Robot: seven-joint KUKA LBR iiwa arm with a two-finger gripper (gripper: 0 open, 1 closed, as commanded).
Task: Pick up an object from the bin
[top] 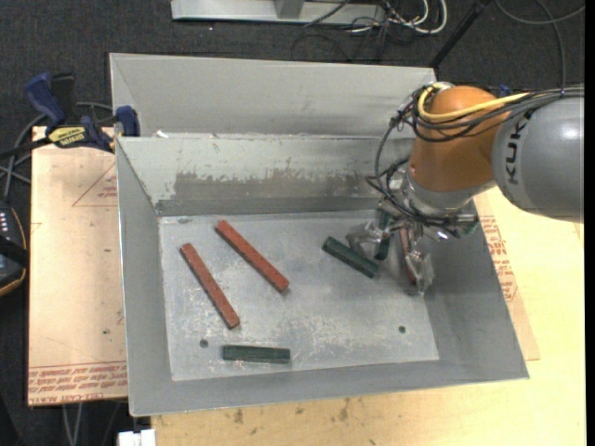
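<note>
Fingers of the gripper (400, 255) are seen spread apart, low over the floor of the grey bin (307, 316), at about three o'clock from the middle of the floor. Nothing is seen pinched between them.

The nearest thing is a short dark green bar (350, 256). It is found at nine o'clock from the gripper, just beside it. The bar is laid flat, and its long side is pointed from ten o'clock to four o'clock. Its four o'clock end is the end next to the gripper. The bar is not seen inside the gap of the gripper; it is seen beside the finger on the nine o'clock side. So, as it is judged here, the gripper would need to be moved a little toward nine o'clock before a grab could be made across the thin side of the bar.

Three more bars are left well apart from the gripper. Two red-brown bars (252, 255) (209, 285) are laid side by side at nine o'clock, and a second dark green bar (256, 353) is laid at seven o'clock near the front wall.

Some things are hard to make out. The tip of the nearer finger and the end of the bar are mixed with shadow, so it cannot be told if they are touching. The top of the gripper is hidden under the orange cover (451, 147) and the cables.
</note>
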